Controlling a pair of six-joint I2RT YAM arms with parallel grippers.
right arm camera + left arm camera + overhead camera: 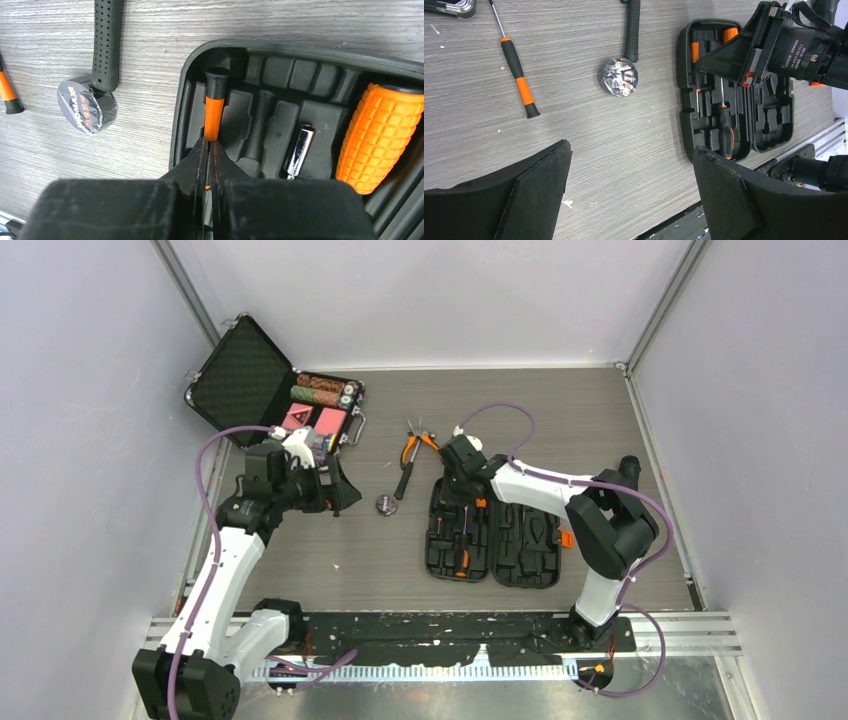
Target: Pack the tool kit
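Note:
The black tool kit case [495,540] lies open on the table, with several orange-and-black tools in its moulded slots; it also shows in the left wrist view [769,115]. My right gripper [209,145] is shut, its tips resting over a small orange-and-black screwdriver [214,107] that lies in a slot at the case's far left corner [300,65]. It shows in the top view [466,490]. My left gripper [631,150] is open and empty, above bare table left of the case [335,490]. A loose orange-and-black screwdriver [516,75] lies ahead of it.
A black-handled hammer [405,478] and a shiny wrapped roll of tape lie left of the case, orange pliers [418,443] behind them. The metal-edged briefcase of chips and red cards [270,390] stands open at back left. A fat orange handle [380,135] sits in the case.

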